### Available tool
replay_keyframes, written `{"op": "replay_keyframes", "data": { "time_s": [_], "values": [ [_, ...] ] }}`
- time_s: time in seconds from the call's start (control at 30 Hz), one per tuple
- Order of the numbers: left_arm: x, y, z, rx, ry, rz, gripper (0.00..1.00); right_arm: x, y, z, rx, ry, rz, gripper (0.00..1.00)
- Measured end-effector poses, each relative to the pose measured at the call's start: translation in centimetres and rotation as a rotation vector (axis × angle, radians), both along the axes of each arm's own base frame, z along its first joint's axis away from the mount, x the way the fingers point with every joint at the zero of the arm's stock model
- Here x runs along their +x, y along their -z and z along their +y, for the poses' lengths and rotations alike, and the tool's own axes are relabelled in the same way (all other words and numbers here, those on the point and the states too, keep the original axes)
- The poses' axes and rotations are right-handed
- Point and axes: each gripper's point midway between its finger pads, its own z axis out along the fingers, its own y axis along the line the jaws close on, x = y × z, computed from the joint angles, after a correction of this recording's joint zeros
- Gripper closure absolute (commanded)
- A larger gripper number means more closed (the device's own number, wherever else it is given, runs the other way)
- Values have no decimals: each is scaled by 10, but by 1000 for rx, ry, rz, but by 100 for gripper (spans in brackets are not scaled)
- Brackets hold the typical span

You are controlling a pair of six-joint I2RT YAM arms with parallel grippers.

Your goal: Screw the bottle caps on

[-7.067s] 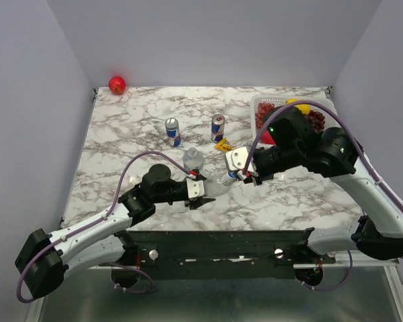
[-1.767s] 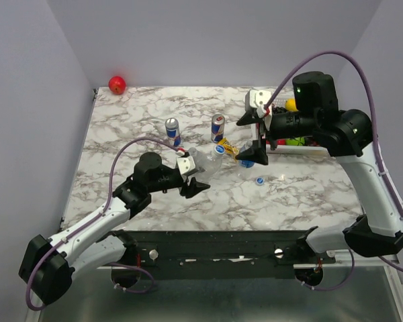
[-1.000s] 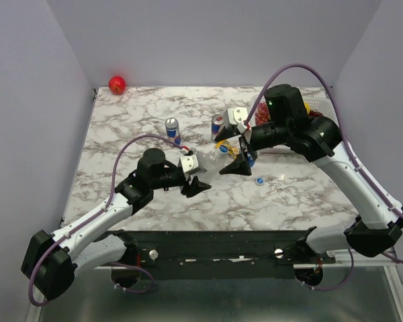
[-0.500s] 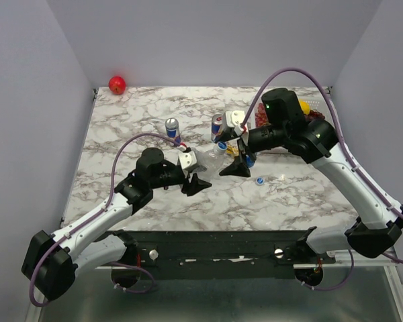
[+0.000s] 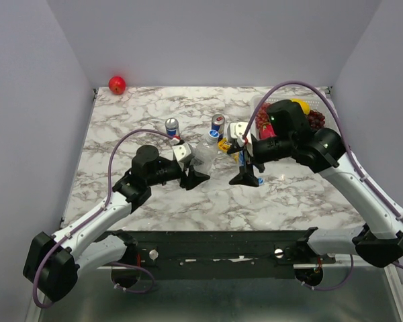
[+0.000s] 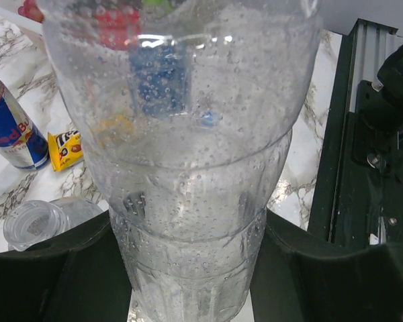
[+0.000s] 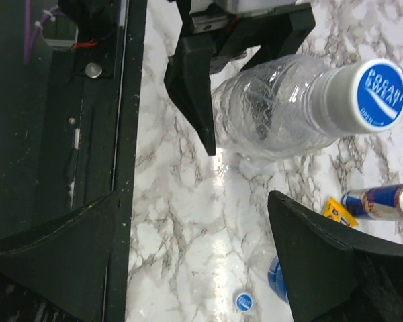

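Marble desk | left tool clamps the bottle, tilted, I judge, to present its cap | my right tool gapes wide, empty.

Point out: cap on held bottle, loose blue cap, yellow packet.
cap on held bottle [image 7: 379,95], right wrist view, top face.
loose blue cap [image 7: 242,301], right wrist view, top face.
yellow packet [image 6: 66,149], left wrist view, wrapper middle.

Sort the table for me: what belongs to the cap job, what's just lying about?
Job: bottle in left pincer, its blue cap, loose blue cap, two other bottles.
Lying about: two drink cans, yellow snack packet, red ball, fruit.
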Motion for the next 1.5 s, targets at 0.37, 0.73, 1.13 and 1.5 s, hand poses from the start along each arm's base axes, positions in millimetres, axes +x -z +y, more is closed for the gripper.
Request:
{"op": "replay_keyframes", "data": {
  "time_s": [0.37, 0.73, 1.13, 1.5],
  "values": [
    [-5, 13, 2, 56, 34, -18, 100, 25, -86, 2, 157, 67, -79, 0],
    [-13, 6, -4, 80, 90, -55, 100, 28, -66, 37, 197, -65, 9, 0],
    [-12, 0, -7, 45, 80, -16, 100, 19, -41, 35, 164, -93, 49, 0],
    [-13, -2, -12, 17, 94, 19, 100, 19, -37, 28, 161, -74, -17, 0]
  ]
}}
